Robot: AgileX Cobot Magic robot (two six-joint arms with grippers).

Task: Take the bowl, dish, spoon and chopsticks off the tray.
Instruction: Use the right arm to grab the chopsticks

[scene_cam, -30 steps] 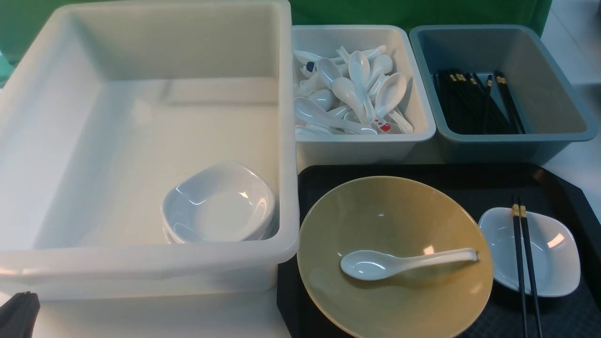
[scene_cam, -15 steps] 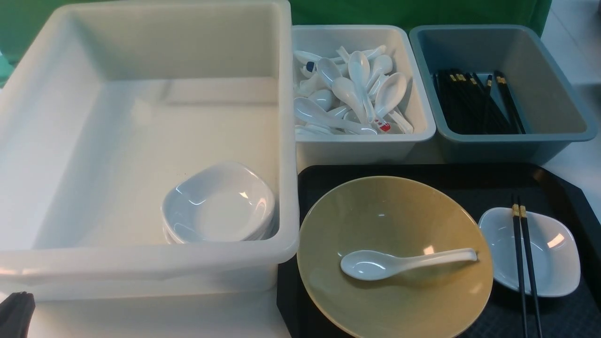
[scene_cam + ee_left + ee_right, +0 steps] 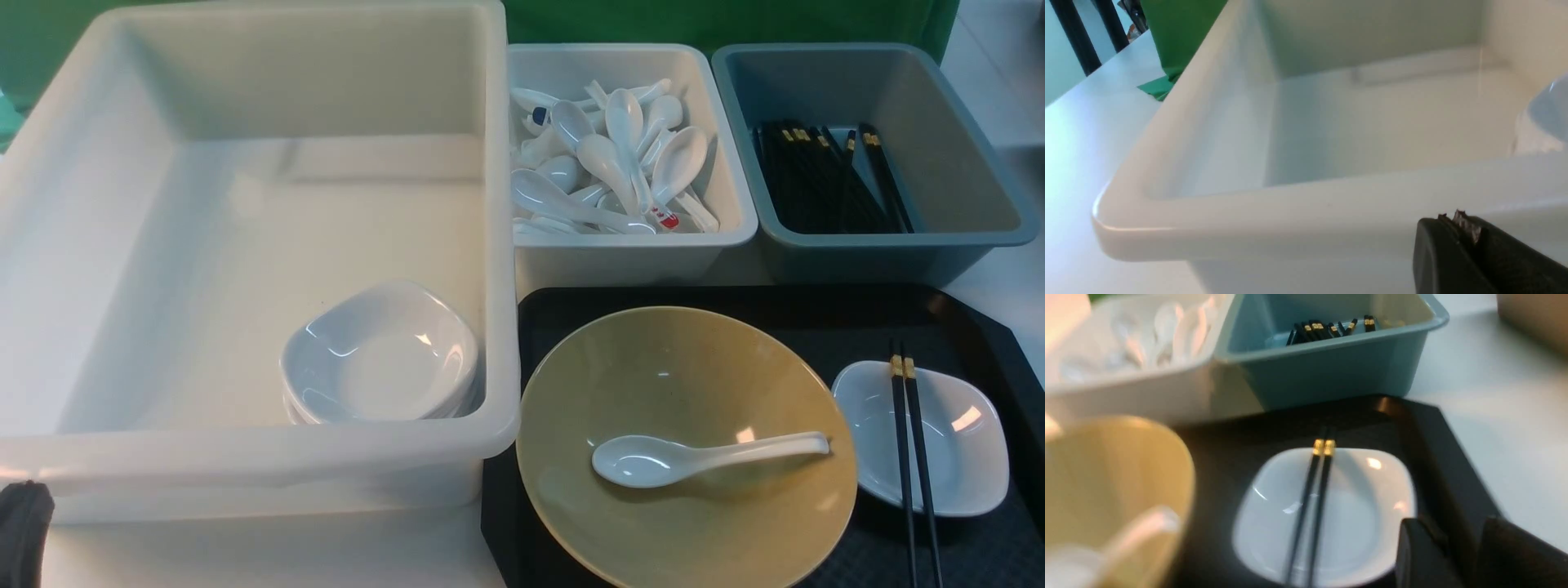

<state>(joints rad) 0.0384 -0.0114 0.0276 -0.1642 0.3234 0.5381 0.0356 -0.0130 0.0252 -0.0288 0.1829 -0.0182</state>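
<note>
The white worktop point(image 3: 269, 555) carries three tubs and the tray. The large white tub point(image 3: 245, 465), smooth, translucent plastic, sits to the robot's left and holds a stack of white dishes point(image 3: 380, 355). The tray point(image 3: 816, 314), black with cut corners, a smooth raised rim and a diamond-textured floor, lies near and to the right. Behind it stand a grey-blue tub point(image 3: 865, 257) of black chopsticks and a small white tub point(image 3: 629, 261) heaped with spoons.

Nothing looks cleared yet, since all four items rest on the tray. The bowl point(image 3: 678, 367), glossy mustard-yellow with flaring conical sides, fills the tray's left part. The dish point(image 3: 963, 457), shallow, white and rounded-square, sits just beside it on the right. The chopsticks point(image 3: 903, 441), thin and black with gold bands, lie side by side across the dish. The spoon point(image 3: 702, 457), glossy white, lies inside the bowl with its handle pointing right.

The right tool point(image 3: 1461, 535) hovers near the dish, its jaws spread and empty. The left tool point(image 3: 1457, 218) is pressed together, empty, low beside the large tub's near wall.

The step in hand appears to be the opening approach to the chopsticks. The next move likely calls for a narrow pinch that gathers both slick, thin sticks together, since either could roll away over the glazed dish.
</note>
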